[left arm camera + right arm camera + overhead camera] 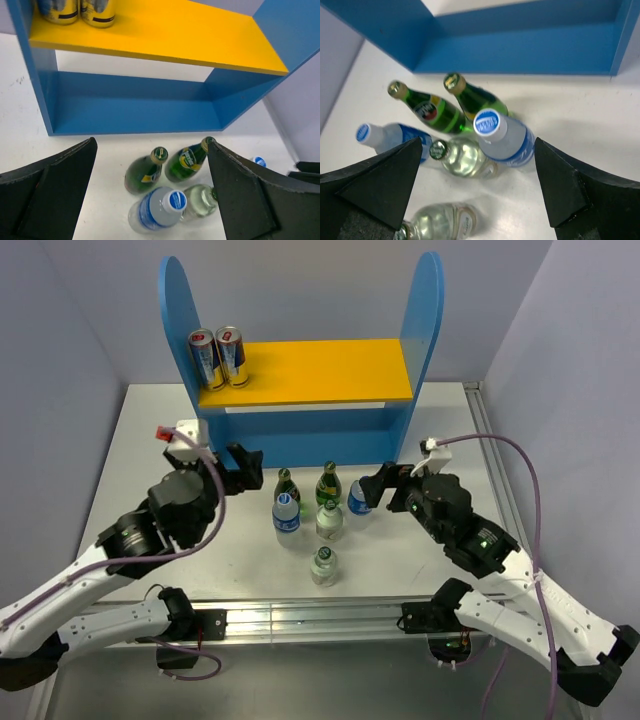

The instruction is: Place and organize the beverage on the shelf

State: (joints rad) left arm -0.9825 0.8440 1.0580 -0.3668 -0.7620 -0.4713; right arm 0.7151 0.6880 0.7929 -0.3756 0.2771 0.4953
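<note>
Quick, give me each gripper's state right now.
Left gripper: open, holding nothing.
Right gripper: open, holding nothing.

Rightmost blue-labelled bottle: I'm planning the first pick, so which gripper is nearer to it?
Right. The right gripper is close beside the bottle; the left gripper is far off on its opposite side.

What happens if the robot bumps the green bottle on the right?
It would probably tip: the right green bottle stands tall on a narrow base. It looks like glass, so likely heavy for its size and breakable. Round and shiny, it may slip and roll.
</note>
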